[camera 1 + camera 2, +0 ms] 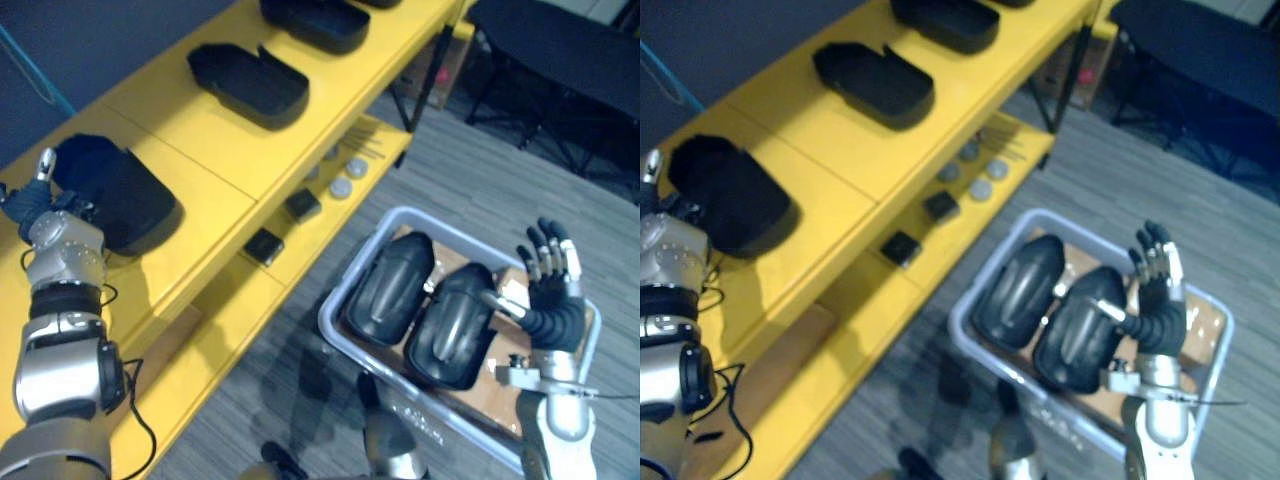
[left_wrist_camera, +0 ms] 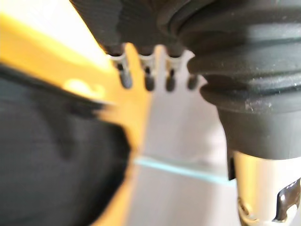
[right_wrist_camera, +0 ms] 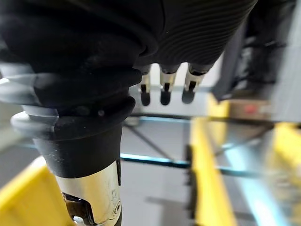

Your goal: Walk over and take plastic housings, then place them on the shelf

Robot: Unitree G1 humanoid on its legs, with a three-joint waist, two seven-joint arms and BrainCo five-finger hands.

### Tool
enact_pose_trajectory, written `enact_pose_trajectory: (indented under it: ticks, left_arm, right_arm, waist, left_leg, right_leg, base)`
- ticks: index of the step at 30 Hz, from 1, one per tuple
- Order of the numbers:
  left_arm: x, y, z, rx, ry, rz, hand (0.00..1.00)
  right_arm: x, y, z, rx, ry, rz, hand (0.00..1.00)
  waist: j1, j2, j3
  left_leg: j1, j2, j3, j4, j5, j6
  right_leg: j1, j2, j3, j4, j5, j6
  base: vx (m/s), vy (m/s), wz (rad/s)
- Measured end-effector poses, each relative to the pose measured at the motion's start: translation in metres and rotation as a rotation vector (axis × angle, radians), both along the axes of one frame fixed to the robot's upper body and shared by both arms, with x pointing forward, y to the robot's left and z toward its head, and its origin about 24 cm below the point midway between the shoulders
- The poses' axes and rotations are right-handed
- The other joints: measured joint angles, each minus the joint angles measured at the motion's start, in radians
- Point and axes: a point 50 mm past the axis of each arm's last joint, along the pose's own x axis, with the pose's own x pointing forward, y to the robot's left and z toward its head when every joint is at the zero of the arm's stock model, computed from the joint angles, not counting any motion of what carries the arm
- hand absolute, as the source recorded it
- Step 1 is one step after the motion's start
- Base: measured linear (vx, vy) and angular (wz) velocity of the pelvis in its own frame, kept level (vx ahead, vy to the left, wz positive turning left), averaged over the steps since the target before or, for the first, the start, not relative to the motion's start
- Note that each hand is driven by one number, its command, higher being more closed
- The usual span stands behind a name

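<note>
Four black plastic housings lie open side up along the top of the yellow shelf (image 1: 225, 140): a near one (image 1: 110, 195), a middle one (image 1: 250, 85), a far one (image 1: 315, 20) and one partly in view beyond it. My left hand (image 1: 38, 205) is moving just off the near housing's left end, fingers (image 2: 149, 77) straight and open, with that housing (image 2: 51, 155) beside them. Two more housings (image 1: 390, 285) (image 1: 455, 325) lie dome up in a grey bin (image 1: 345, 335) on the floor. My right hand (image 1: 550, 270) is raised over the bin's right side, its fingers (image 3: 164, 92) straight and holding nothing.
The lower shelf board carries two small black blocks (image 1: 303, 205) (image 1: 263, 245) and several grey discs (image 1: 345, 180). A brown cardboard sheet (image 1: 495, 390) lines the bin. A dark table with chairs (image 1: 570, 50) and a cardboard box (image 1: 440, 70) stand beyond the shelf's far end.
</note>
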Motion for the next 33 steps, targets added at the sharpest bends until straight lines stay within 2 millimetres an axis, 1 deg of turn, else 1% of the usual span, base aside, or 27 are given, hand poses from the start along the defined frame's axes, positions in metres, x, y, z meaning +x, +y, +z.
enact_pose_trajectory:
  ticks: [1, 3, 4, 5, 6, 7, 8, 9, 10, 11, 12, 13, 14, 15, 16, 17, 18, 19, 21, 22, 23, 26, 27, 29, 30, 31, 33]
  left_arm:
    - [-0.001, -0.001, -0.001, 0.007, -0.014, -0.001, 0.0]
    - [-0.007, -0.015, -0.02, 0.016, -0.041, -0.025, 0.0]
    - [-0.009, -0.019, -0.024, 0.008, -0.058, -0.03, 0.0]
    - [-0.014, -0.025, -0.035, -0.005, -0.081, -0.026, 0.0]
    - [-0.024, -0.03, -0.046, 0.001, -0.094, -0.007, 0.0]
    - [-0.029, -0.033, -0.051, 0.015, -0.093, 0.004, 0.0]
    - [-0.039, -0.04, -0.059, 0.024, -0.112, 0.012, 0.0]
    - [-0.052, -0.047, -0.062, 0.052, -0.135, 0.021, 0.0]
    - [-0.06, -0.051, -0.06, 0.079, -0.156, 0.03, 0.0]
    - [-0.073, -0.056, -0.056, 0.132, -0.186, 0.039, 0.0]
    - [-0.093, -0.065, -0.049, 0.214, -0.229, 0.043, 0.0]
    - [-0.102, -0.067, -0.047, 0.241, -0.241, 0.05, 0.0]
    - [-0.121, -0.07, -0.045, 0.302, -0.259, 0.081, 0.0]
    - [-0.13, -0.071, -0.044, 0.327, -0.266, 0.098, 0.0]
    - [-0.154, -0.073, -0.043, 0.373, -0.283, 0.141, 0.0]
    - [-0.162, -0.074, -0.044, 0.379, -0.289, 0.152, 0.0]
    - [-0.177, -0.077, -0.047, 0.387, -0.289, 0.156, 0.0]
    - [-0.19, -0.081, -0.051, 0.399, -0.277, 0.147, 0.0]
    - [-0.2, -0.087, -0.058, 0.413, -0.242, 0.121, 0.0]
    - [-0.202, -0.089, -0.06, 0.419, -0.228, 0.099, 0.0]
    - [-0.202, -0.092, -0.062, 0.425, -0.225, 0.07, 0.0]
    - [-0.198, -0.099, -0.06, 0.456, -0.26, -0.003, 0.0]
    - [-0.197, -0.1, -0.057, 0.472, -0.278, -0.018, 0.0]
    - [-0.194, -0.102, -0.054, 0.491, -0.31, -0.045, 0.0]
    - [-0.191, -0.106, -0.051, 0.5, -0.346, -0.076, 0.0]
    - [-0.189, -0.109, -0.05, 0.502, -0.36, -0.094, 0.0]
    - [-0.179, -0.119, -0.046, 0.509, -0.402, -0.179, 0.0]
  right_arm:
    - [0.0, 0.002, 0.0, -0.006, -0.002, 0.004, 0.0]
    - [0.0, 0.007, -0.002, -0.007, -0.002, -0.006, 0.0]
    - [0.0, 0.008, -0.002, -0.009, -0.008, -0.011, 0.0]
    - [0.0, 0.008, 0.0, -0.011, -0.028, -0.03, 0.0]
    - [0.002, 0.009, 0.003, -0.01, -0.048, -0.049, 0.0]
    - [0.003, 0.01, 0.004, -0.004, -0.058, -0.058, 0.0]
    - [0.005, 0.01, 0.006, 0.012, -0.073, -0.082, 0.0]
    - [0.007, 0.01, 0.007, 0.034, -0.085, -0.104, 0.0]
    - [0.01, 0.01, 0.008, 0.047, -0.095, -0.115, 0.0]
    - [0.012, 0.01, 0.01, 0.062, -0.105, -0.125, 0.0]
    - [0.016, 0.011, 0.01, 0.07, -0.102, -0.129, 0.0]
    - [0.017, 0.01, 0.009, 0.072, -0.091, -0.13, 0.0]
    - [0.02, 0.01, 0.005, 0.078, -0.064, -0.133, 0.0]
    - [0.021, 0.01, 0.003, 0.083, -0.051, -0.135, 0.0]
    - [0.023, 0.009, 0.0, 0.096, -0.026, -0.144, 0.0]
    - [0.023, 0.008, -0.001, 0.105, -0.021, -0.147, 0.0]
    - [0.023, 0.007, -0.004, 0.126, -0.006, -0.144, 0.0]
    - [0.024, 0.005, -0.006, 0.144, 0.014, -0.146, 0.0]
    - [0.025, 0.003, -0.009, 0.164, 0.036, -0.15, 0.0]
    - [0.025, 0.003, -0.01, 0.173, 0.042, -0.144, 0.0]
    - [0.025, 0.004, -0.011, 0.177, 0.049, -0.138, 0.0]
    - [0.027, 0.007, -0.017, 0.173, 0.082, -0.12, 0.0]
    - [0.028, 0.006, -0.022, 0.168, 0.103, -0.127, 0.0]
    - [0.029, 0.005, -0.027, 0.163, 0.126, -0.15, 0.0]
    - [0.029, 0.003, -0.03, 0.161, 0.139, -0.174, 0.0]
    - [0.029, 0.003, -0.03, 0.154, 0.146, -0.187, 0.0]
    - [0.029, 0.001, -0.032, 0.14, 0.167, -0.24, 0.0]
  waist:
    - [0.001, 0.003, 0.0]
    - [0.008, 0.031, -0.032]
    - [0.015, 0.035, -0.036]
    - [0.032, 0.04, -0.044]
    - [0.053, 0.04, -0.05]
    - [0.059, 0.039, -0.051]
    - [0.075, 0.035, -0.054]
    - [0.097, 0.028, -0.07]
    - [0.111, 0.024, -0.075]
    - [0.13, 0.019, -0.078]
    - [0.152, 0.016, -0.09]
    - [0.16, 0.013, -0.099]
    - [0.178, 0.011, -0.123]
    - [0.19, 0.011, -0.131]
    - [0.205, 0.011, -0.135]
    - [0.212, 0.012, -0.137]
    - [0.214, 0.014, -0.143]
    - [0.222, 0.015, -0.148]
    - [0.241, 0.014, -0.149]
    - [0.242, 0.008, -0.153]
    - [0.241, 0.007, -0.158]
    - [0.242, -0.004, -0.16]
    - [0.242, -0.011, -0.166]
    - [0.239, -0.016, -0.183]
    - [0.241, -0.026, -0.183]
    - [0.241, -0.031, -0.181]
    - [0.234, -0.045, -0.186]
  left_leg:
    - [0.011, -0.003, -0.001, -0.01, 0.003, -0.001]
    - [0.044, -0.015, -0.036, -0.068, 0.029, 0.001]
    - [0.048, -0.018, -0.045, -0.078, 0.035, 0.002]
    - [0.052, -0.025, -0.055, -0.097, 0.047, 0.004]
    - [0.052, -0.03, -0.068, -0.109, 0.057, 0.007]
    - [0.052, -0.03, -0.082, -0.112, 0.061, 0.007]
    - [0.054, -0.032, -0.109, -0.124, 0.073, 0.009]
    - [0.052, -0.034, -0.133, -0.131, 0.083, 0.01]
    - [0.052, -0.036, -0.139, -0.139, 0.089, 0.01]
    - [0.052, -0.038, -0.15, -0.144, 0.096, 0.012]
    - [0.054, -0.044, -0.18, -0.159, 0.109, 0.016]
    - [0.054, -0.048, -0.191, -0.162, 0.111, 0.016]
    - [0.053, -0.057, -0.201, -0.174, 0.116, 0.018]
    - [0.051, -0.061, -0.207, -0.174, 0.116, 0.019]
    - [0.053, -0.069, -0.221, -0.176, 0.117, 0.021]
    - [0.055, -0.072, -0.225, -0.179, 0.117, 0.021]
    - [0.052, -0.076, -0.244, -0.181, 0.114, 0.023]
    - [0.05, -0.078, -0.249, -0.181, 0.115, 0.023]
    - [0.047, -0.077, -0.251, -0.181, 0.119, 0.023]
    - [0.038, -0.077, -0.257, -0.181, 0.123, 0.023]
    - [0.034, -0.078, -0.265, -0.181, 0.126, 0.025]
    - [0.032, -0.077, -0.267, -0.181, 0.133, 0.019]
    - [0.029, -0.076, -0.266, -0.182, 0.133, 0.02]
    - [0.018, -0.075, -0.264, -0.181, 0.136, 0.023]
    - [0.016, -0.075, -0.256, -0.181, 0.136, 0.023]
    - [0.016, -0.075, -0.25, -0.181, 0.136, 0.023]
    - [0.021, -0.073, -0.223, -0.18, 0.136, 0.022]
  right_leg:
    - [0.016, 0.0, -0.009, -0.001, 0.0, 0.001]
    - [0.049, 0.0, -0.051, -0.001, 0.0, 0.001]
    - [0.054, -0.001, -0.06, -0.001, 0.0, 0.001]
    - [0.061, -0.004, -0.079, -0.001, 0.0, 0.001]
    - [0.064, -0.006, -0.092, -0.002, 0.0, 0.001]
    - [0.072, -0.007, -0.108, -0.002, -0.001, 0.001]
    - [0.088, -0.007, -0.138, -0.002, -0.001, 0.001]
    - [0.091, -0.006, -0.162, -0.002, -0.002, 0.002]
    - [0.093, -0.007, -0.168, -0.002, -0.002, 0.002]
    - [0.1, -0.009, -0.183, -0.002, -0.002, 0.001]
    - [0.117, -0.014, -0.211, -0.002, -0.006, 0.005]
    - [0.123, -0.018, -0.221, -0.002, -0.01, 0.006]
    - [0.125, -0.025, -0.237, -0.002, -0.018, 0.011]
    - [0.127, -0.029, -0.239, -0.002, -0.02, 0.012]
    - [0.146, -0.039, -0.251, -0.002, -0.03, 0.017]
    - [0.151, -0.042, -0.261, -0.002, -0.034, 0.02]
    - [0.157, -0.046, -0.273, -0.002, -0.042, 0.02]
    - [0.158, -0.05, -0.287, -0.003, -0.052, 0.023]
    - [0.157, -0.05, -0.291, -0.003, -0.053, 0.025]
    - [0.154, -0.05, -0.295, -0.003, -0.053, 0.025]
    - [0.151, -0.049, -0.298, -0.003, -0.053, 0.025]
    - [0.15, -0.048, -0.302, -0.003, -0.053, 0.026]
    - [0.147, -0.047, -0.301, -0.003, -0.053, 0.025]
    - [0.131, -0.046, -0.297, -0.002, -0.048, 0.022]
    - [0.123, -0.045, -0.292, -0.002, -0.041, 0.024]
    - [0.122, -0.043, -0.289, -0.002, -0.039, 0.023]
    - [0.107, -0.038, -0.26, -0.001, -0.034, 0.021]
  base:
    - [0.0, 0.0, 0.22]
    - [-0.02, -0.001, 0.39]
    - [-0.02, -0.006, 0.43]
    - [-0.07, -0.018, 0.34]
    - [-0.07, -0.016, 0.36]
    - [-0.1, -0.038, 0.5]
    - [-0.07, -0.046, 0.64]
    - [-0.08, -0.057, 0.59]
    - [-0.05, -0.037, 0.44]
    - [-0.06, -0.017, 0.51]
    - [-0.07, -0.006, 0.57]
    - [-0.08, 0.001, 0.57]
    - [-0.04, 0.004, 0.29]
    - [-0.04, 0.014, 0.33]
    - [-0.06, 0.022, 0.24]
    - [-0.09, 0.024, 0.38]
    - [-0.1, 0.018, 0.31]
    - [-0.07, 0.008, 0.28]
    - [-0.05, 0.01, 0.11]
    - [-0.03, 0.007, 0.14]
    - [-0.01, 0.003, 0.16]
    - [0.01, 0.006, 0.02]
    - [0.02, 0.012, -0.05]
    - [0.05, 0.007, -0.06]
    - [0.08, 0.012, -0.11]
    - [0.08, 0.018, -0.18]
    - [0.05, 0.014, -0.3]
